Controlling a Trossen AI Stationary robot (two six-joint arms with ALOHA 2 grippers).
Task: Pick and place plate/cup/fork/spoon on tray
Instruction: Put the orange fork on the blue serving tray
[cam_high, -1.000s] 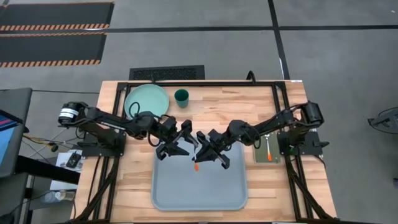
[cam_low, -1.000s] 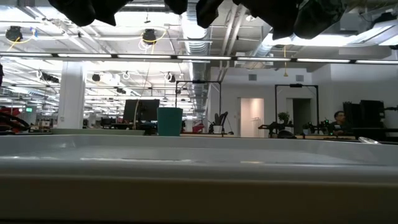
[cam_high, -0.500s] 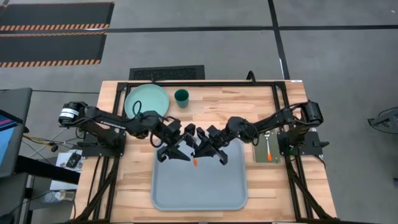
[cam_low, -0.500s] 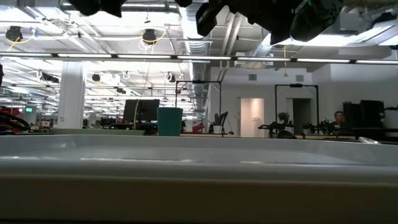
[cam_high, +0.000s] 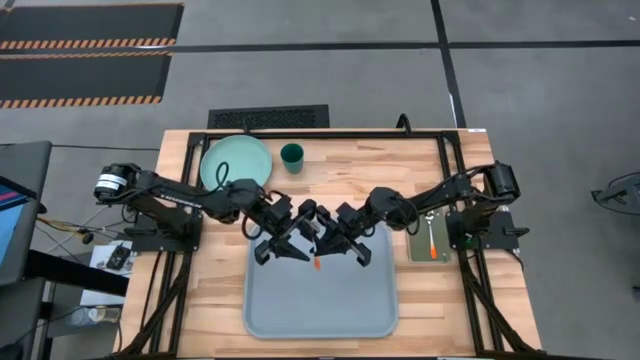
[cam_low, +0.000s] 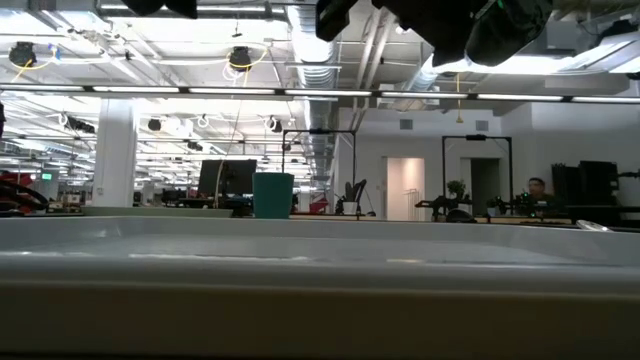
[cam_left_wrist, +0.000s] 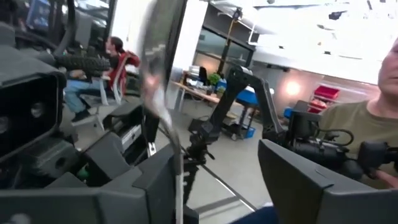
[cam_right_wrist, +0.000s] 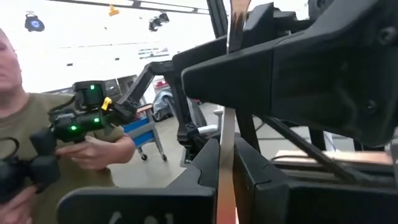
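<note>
two claws meet over tray (cam_high: 320, 300): right claw (cam_high: 322, 243) pinches orange-handled utensil (cam_high: 317, 262); left claw (cam_high: 298, 232) spread.

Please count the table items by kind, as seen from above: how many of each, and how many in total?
Plate: 1
Cup: 1
Tray: 1
Grey-green pad: 1
Orange-handled utensils: 2, one over the tray's far edge, one on the pad
Total: 6

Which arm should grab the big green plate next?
Left. The plate lies on the left arm's side, close to it; the right claw is busy gripping an orange-handled utensil.
</note>
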